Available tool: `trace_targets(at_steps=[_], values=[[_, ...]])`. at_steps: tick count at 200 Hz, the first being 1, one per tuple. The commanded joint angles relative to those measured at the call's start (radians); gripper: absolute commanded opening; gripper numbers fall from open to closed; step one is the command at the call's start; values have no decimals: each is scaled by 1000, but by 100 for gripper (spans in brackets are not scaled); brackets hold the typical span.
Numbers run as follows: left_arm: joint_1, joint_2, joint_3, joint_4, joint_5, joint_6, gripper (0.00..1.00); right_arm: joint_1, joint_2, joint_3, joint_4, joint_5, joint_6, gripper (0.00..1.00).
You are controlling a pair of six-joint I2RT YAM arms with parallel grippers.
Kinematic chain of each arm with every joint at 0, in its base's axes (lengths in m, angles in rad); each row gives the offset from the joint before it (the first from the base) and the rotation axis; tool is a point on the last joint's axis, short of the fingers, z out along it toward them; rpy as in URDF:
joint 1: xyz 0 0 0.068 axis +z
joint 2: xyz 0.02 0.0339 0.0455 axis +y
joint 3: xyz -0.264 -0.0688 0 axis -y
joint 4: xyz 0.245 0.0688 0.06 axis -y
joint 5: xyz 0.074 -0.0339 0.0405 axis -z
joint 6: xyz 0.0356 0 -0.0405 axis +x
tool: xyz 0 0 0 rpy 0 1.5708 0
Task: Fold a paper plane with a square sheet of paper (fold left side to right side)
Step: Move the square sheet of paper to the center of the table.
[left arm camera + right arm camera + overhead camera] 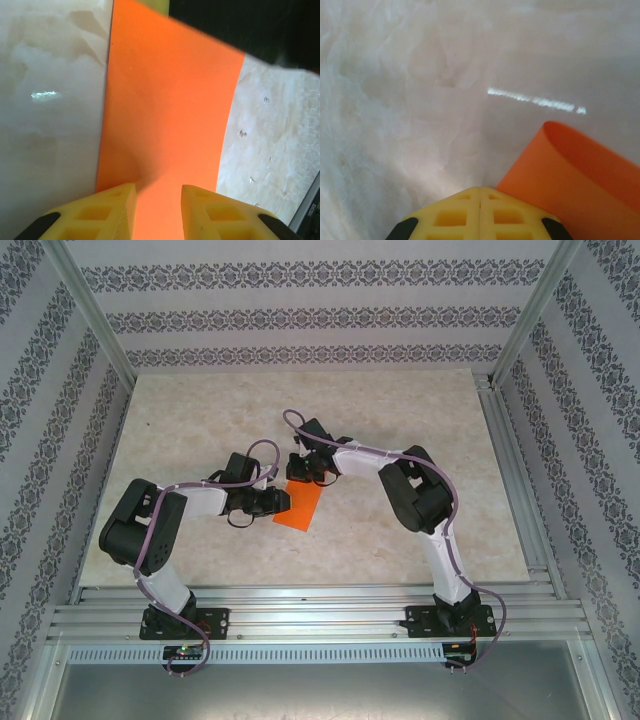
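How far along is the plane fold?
Done: the thin bright orange sheet of paper is rolled over into an uncreased loop. In hand: the left gripper, jaws apart, is over it; the shut right gripper sits beside the bend. Left: the crease, then every later fold.

The square sheet of paper (299,508) (165,125) (570,175) is thin, bright orange, plain and unmarked. It is doubled over on itself and presents from above as a narrow four-sided strip. Its long axis runs from the near edge of the table (200,440) toward the far edge, leaning slightly right at the far end. The strip lies about midway between the left and right edges, somewhat closer to the near edge than to the far one. Seen from the right wrist, the bend is a rounded loop, not pressed into a crease, with the upper layer arching clear of the lower. From the left wrist, the top surface is smooth, gently bowed along its right edge.
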Motion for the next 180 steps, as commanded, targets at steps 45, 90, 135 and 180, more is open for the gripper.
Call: trace_targets(at_steps=[45, 90, 135, 180], values=[[-13, 37, -63, -100, -100, 37, 31, -66, 78, 85, -42, 126, -37, 5], [-13, 21, -75, -104, -113, 35, 31, -86, 107, 139, -81, 151, -58, 5], [-12, 11, -82, -104, -117, 31, 31, -96, 124, 181, -128, 160, -56, 6], [-12, 9, -79, -84, -96, 20, 31, -104, 86, 163, -99, 120, -49, 6]])
